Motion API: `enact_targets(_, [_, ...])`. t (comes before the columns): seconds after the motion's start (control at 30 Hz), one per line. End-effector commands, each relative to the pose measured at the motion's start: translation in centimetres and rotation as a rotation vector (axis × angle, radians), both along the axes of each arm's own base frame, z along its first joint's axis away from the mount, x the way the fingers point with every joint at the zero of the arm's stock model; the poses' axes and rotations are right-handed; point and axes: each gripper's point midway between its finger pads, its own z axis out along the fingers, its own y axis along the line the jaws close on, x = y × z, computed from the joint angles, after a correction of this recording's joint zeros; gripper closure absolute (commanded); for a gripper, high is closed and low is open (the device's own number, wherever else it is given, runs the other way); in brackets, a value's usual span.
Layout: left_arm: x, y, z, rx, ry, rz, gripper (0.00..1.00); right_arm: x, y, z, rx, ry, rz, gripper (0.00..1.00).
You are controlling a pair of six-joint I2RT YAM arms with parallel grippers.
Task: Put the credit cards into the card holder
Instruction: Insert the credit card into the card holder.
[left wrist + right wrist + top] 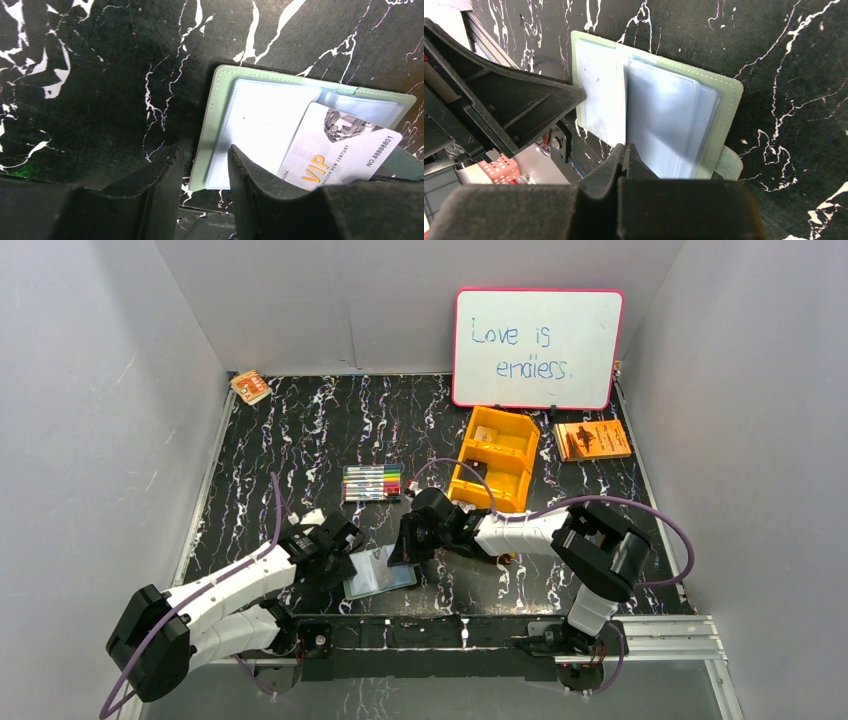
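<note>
The card holder (385, 578) lies open near the front edge, green-rimmed with pale blue pockets (260, 125) (664, 120). A pale grey credit card (345, 150) marked VIP stands on edge over its middle fold. In the right wrist view that credit card (626, 110) shows only as a thin line. My right gripper (625, 148) (407, 543) is shut on the card's near end. My left gripper (205, 148) (345, 545) is open at the holder's left corner, and one finger (250, 175) is over the left page.
An orange three-compartment bin (495, 455) stands behind the right arm. A pack of markers (372, 483) lies mid-table. An orange booklet (592, 440) and a whiteboard (537, 348) are at the back right, and a small orange packet (250, 387) at the back left. Grey walls enclose the table.
</note>
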Motion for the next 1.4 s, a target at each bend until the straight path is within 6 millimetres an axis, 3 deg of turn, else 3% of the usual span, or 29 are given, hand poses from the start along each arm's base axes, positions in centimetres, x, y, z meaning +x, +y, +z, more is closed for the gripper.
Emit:
enact_targets(0.0, [0.5,1.0,1.7,0.020,-0.050,0.045,0.64,0.7,0.9,1.5,0.053,-0.013,-0.013,1.00])
enact_targets(0.23, [0.8,2.2,2.8,0.047,-0.095,0.113,0.64,0.5,0.9,1.4,0.063,0.015,-0.026,1.00])
enact_targets(0.47, [0.0,3.1,1.3,0.089,-0.053,0.163,0.66,0.4,1.2,2.0,0.096,0.052,-0.041,1.00])
enact_targets(0.97, [-0.5,2.8,0.0,0.088,-0.011,0.147,0.67,0.1,0.0,0.3,0.049,0.095,-0.074,1.00])
enact_targets(1.37, [-1.0,2.3,-0.8,0.067,0.017,0.134,0.68,-0.2,0.8,0.3,0.078,0.107,-0.040,1.00])
